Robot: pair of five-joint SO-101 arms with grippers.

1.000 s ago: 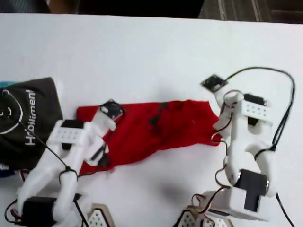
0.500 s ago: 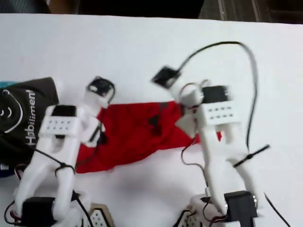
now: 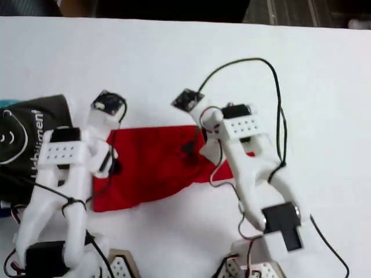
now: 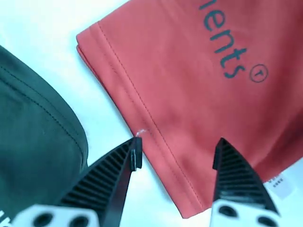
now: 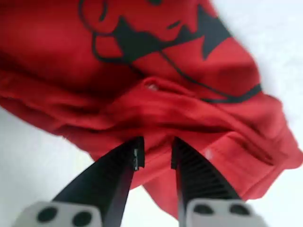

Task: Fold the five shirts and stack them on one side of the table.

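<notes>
Bright light, glaring white table (image 3: 174, 58), soft shadows

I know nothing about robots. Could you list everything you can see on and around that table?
table: one, white, under everything
red shirt: one, red with dark print, mid-table, bunched at one end
dark shirt: one, dark with pale print, at the table's edge on the left arm's side
blue cloth: bits, blue, peeping from under the dark shirt
cables: several, black, looping along the arms
arms: two, white, left arm and right arm, bases at the near edge
left gripper: one, black fingers, open over the red shirt's hem
right gripper: one, black fingers, open over a bunched fold of the red shirt
</notes>
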